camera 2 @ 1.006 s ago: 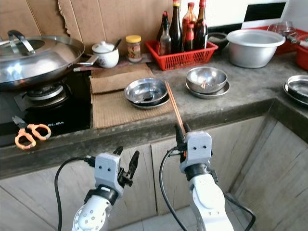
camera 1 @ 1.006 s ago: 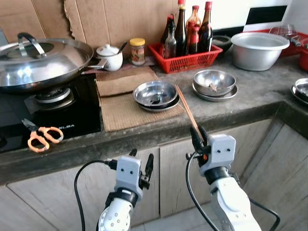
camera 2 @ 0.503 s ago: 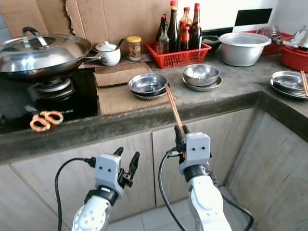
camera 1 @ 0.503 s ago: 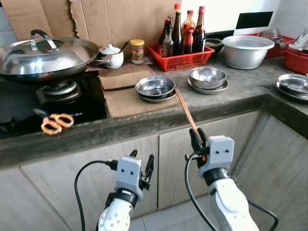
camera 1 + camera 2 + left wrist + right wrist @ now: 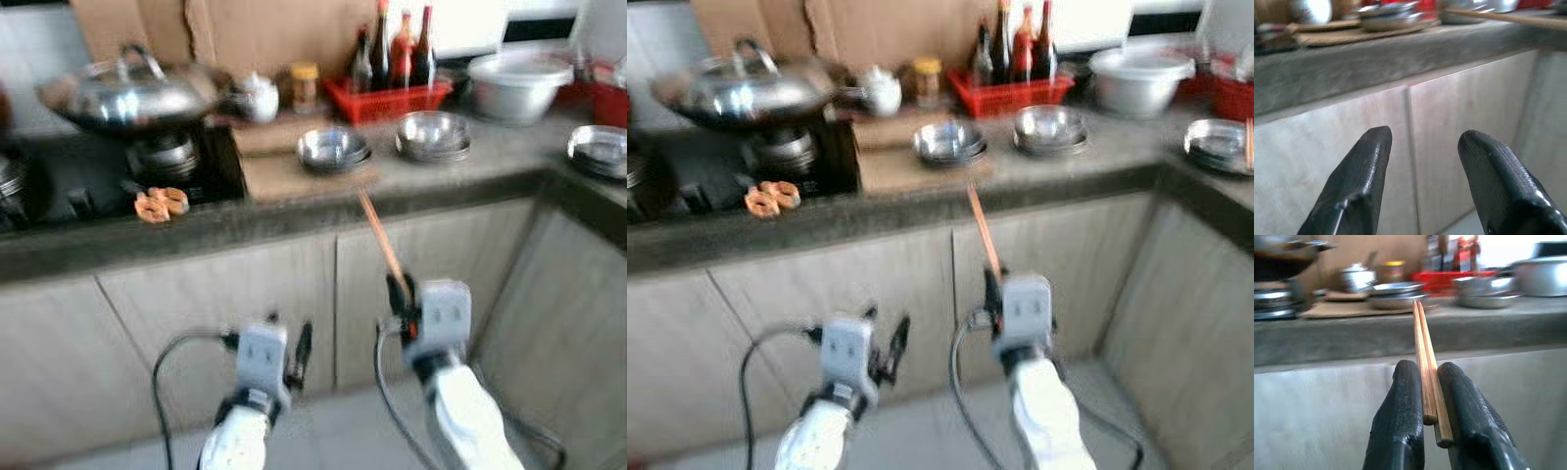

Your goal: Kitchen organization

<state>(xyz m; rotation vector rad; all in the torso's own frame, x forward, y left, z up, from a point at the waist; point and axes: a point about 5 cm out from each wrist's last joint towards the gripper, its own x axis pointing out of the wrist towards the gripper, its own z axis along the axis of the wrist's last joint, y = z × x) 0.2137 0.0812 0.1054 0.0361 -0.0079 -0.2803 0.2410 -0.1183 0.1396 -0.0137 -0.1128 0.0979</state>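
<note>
Right wrist view: right gripper [image 5: 1431,396] clamped on a pair of wooden chopsticks [image 5: 1425,352], pinched near their butt ends between the two black fingers, sticks side by side. Long axis runs straight out along the fingers; tips point up and fwd toward the worktop [image 5: 1352,333] edge, roughly at the steel bowls. In the left eye view the chopsticks [image 5: 380,240] slant up from the right gripper [image 5: 402,294], tips leaning a bit to the robot's left, stopping just below the worktop edge.

Left gripper [image 5: 1422,147] open, holding nothing, fingers apart, facing the cupboard doors [image 5: 1449,127] under the worktop.

Changed vs half a sec ago: whole scene sits higher and smaller, more cupboard front and floor in view, pics now blurred. That's camera motion — robot prob stepping back from the worktop, not things moving. Both grippers sit in much the same spot in frame, grip on the sticks unchanged.

Meaning, as a guess: chopsticks picked up, carry phase underway, drop-off spot not yet reached.

Beyond: wok w/ lid [image 5: 127,93], orange scissors [image 5: 162,204], red basket of bottles [image 5: 397,93], stacked steel bowls [image 5: 333,149].
</note>
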